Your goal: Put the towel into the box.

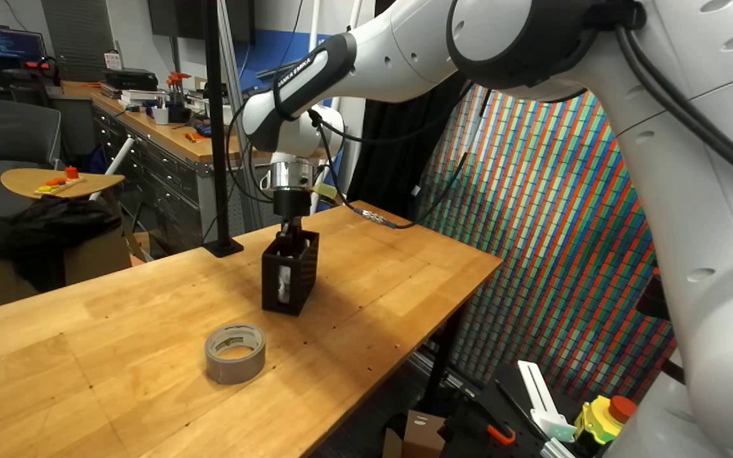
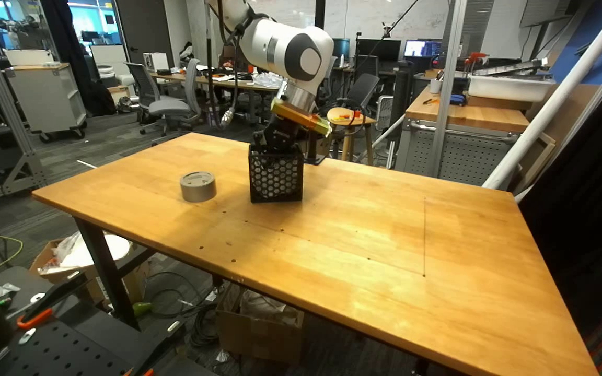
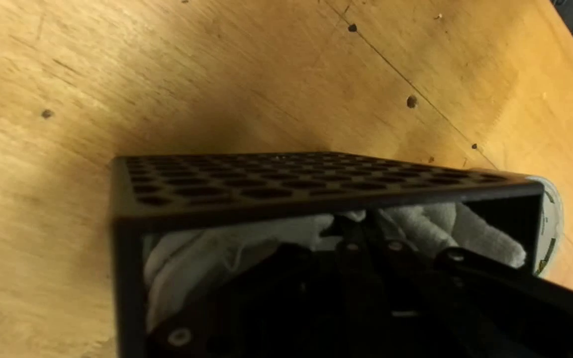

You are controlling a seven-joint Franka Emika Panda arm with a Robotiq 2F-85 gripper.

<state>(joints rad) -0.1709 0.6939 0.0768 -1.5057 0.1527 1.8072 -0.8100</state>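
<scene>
Black box (image 1: pixel 307 273) with the hand (image 3: pixel 358 228) and a white towel (image 3: pixel 435 223) inside it

The wooden table (image 2: pixel 363 230) is the widest thing, and the white robot arm (image 1: pixel 392 57) reaches over it, its end pointing down. The box stands upright on the table, with the open side up. The hand is down inside this opening. Its jaws look near to each other, but their ends are dark among the cloth, so I cannot tell how far they are open, or whether they pinch a fold.

The towel lies inside the box, below the rim, bunched on both sides of the hand. I expect it to be light, soft and hard to damage, but loose folds can catch on a jaw. If it must be gripped, a fold near the middle seems best, because the ends can drag on the walls.

Only the wrist view shows these folds from above. It shows just an edge of the roll of tape (image 3: pixel 556 219) past the box, while both exterior views show the roll standing apart. In an exterior view, a narrow slot (image 1: pixel 284 284) in the box shows something pale, probably the towel
</scene>
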